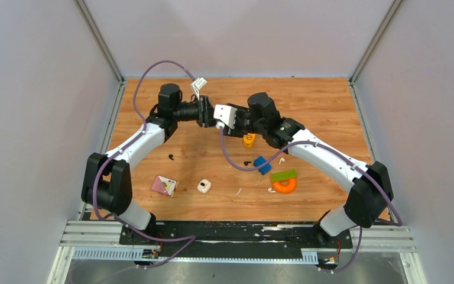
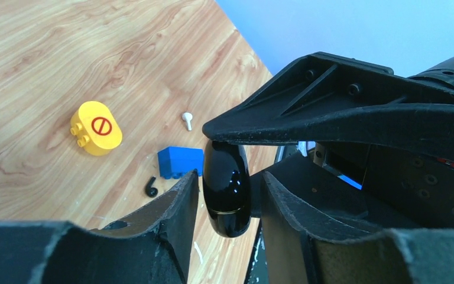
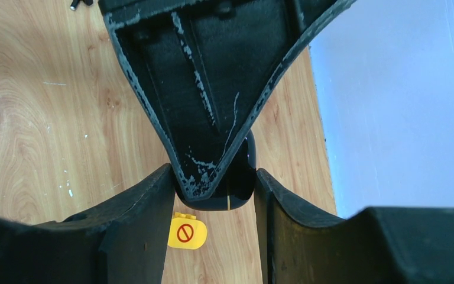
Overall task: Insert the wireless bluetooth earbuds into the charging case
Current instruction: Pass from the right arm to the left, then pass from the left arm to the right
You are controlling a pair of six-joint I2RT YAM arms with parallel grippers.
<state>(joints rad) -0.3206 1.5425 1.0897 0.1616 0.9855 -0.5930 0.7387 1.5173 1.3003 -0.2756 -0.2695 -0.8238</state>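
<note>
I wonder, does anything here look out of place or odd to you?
The left end effector and right end effector both straddle one black case in mid-air, while earbuds lie scattered loose across the table.

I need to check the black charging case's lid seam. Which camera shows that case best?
Left wrist: the black charging case shows almost whole, glossy, with a thin seam line near its lower end. Right wrist: the case is mostly covered; only its lower edge and one side show. Top external: not discernible where the arms meet.
</note>
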